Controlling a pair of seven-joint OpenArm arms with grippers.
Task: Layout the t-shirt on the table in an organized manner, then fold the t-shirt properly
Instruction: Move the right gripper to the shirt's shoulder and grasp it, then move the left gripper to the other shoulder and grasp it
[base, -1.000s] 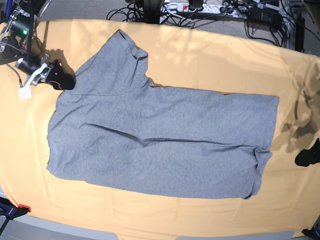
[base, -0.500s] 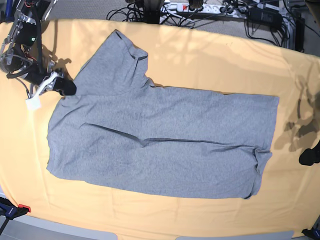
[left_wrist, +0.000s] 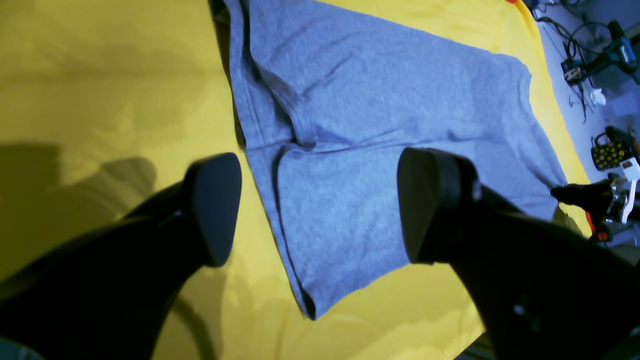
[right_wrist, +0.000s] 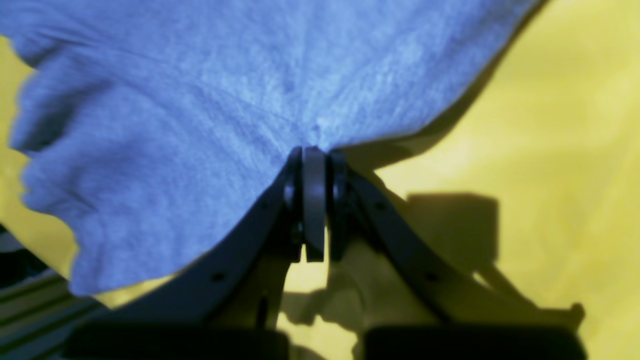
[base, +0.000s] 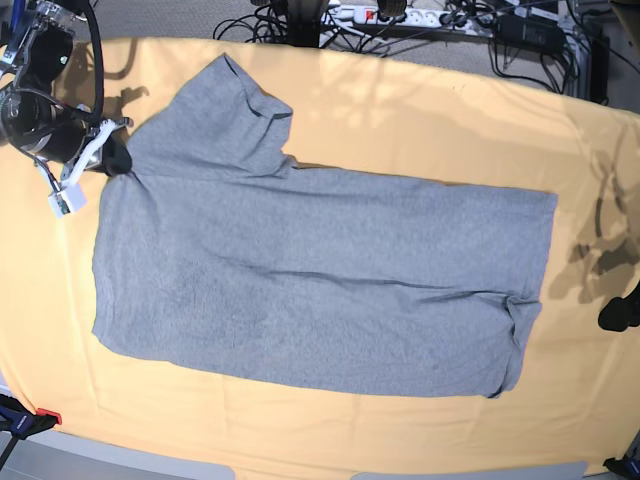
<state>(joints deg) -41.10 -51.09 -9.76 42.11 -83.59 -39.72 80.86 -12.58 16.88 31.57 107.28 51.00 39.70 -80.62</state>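
Note:
The grey t-shirt (base: 320, 270) lies plain side up across the yellow-orange table (base: 420, 110), one sleeve (base: 225, 115) pointing to the far left. My right gripper (base: 115, 158) is at the shirt's left edge below that sleeve. In the right wrist view the right gripper (right_wrist: 314, 152) is shut on the t-shirt (right_wrist: 200, 100), whose edge is pinched with cloth fanning out from it. My left gripper (base: 620, 315) is at the right table edge. In the left wrist view the left gripper (left_wrist: 320, 205) hovers open above the t-shirt (left_wrist: 380, 90) near its hem corner.
Cables and a power strip (base: 400, 15) run behind the table's far edge. A red clamp (base: 40, 415) sits at the near left corner. The shirt's hem corner (base: 515, 335) is folded over near the right side.
My right gripper closed on the shirt's left edge and lifted it slightly. The crease across the middle has flattened. The left gripper stays open at the right edge.

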